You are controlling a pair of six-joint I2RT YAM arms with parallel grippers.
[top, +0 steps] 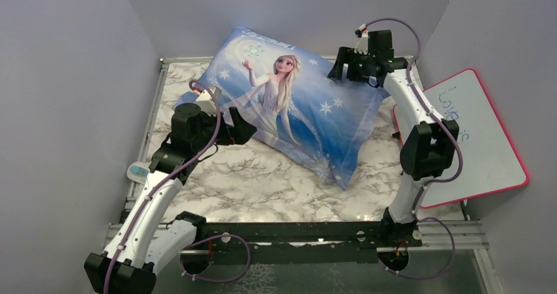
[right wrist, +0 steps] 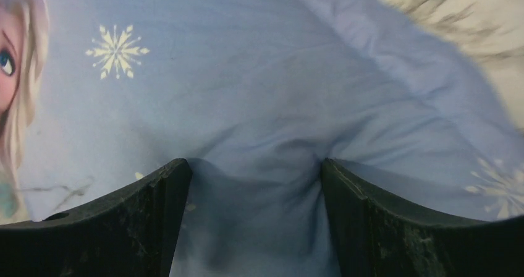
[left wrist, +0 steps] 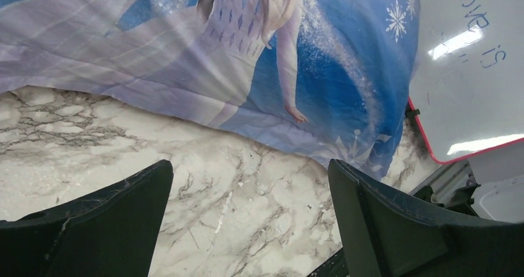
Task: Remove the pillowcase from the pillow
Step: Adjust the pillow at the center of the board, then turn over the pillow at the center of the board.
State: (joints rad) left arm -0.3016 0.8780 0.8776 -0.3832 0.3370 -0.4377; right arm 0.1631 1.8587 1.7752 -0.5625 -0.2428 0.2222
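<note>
Left hand [left wrist: 250, 172] gaped open over the marble counter [top: 263, 182], at eight o'clock of the plump blue pillowcase [top: 295, 110] lying mid-counter; right hand [right wrist: 254, 166], also open, pressed its two o'clock corner.

The pillowcase [top: 309, 113] is blue with white snowflakes (blonde princess print), the table [top: 263, 182] grey-veined white.
</note>
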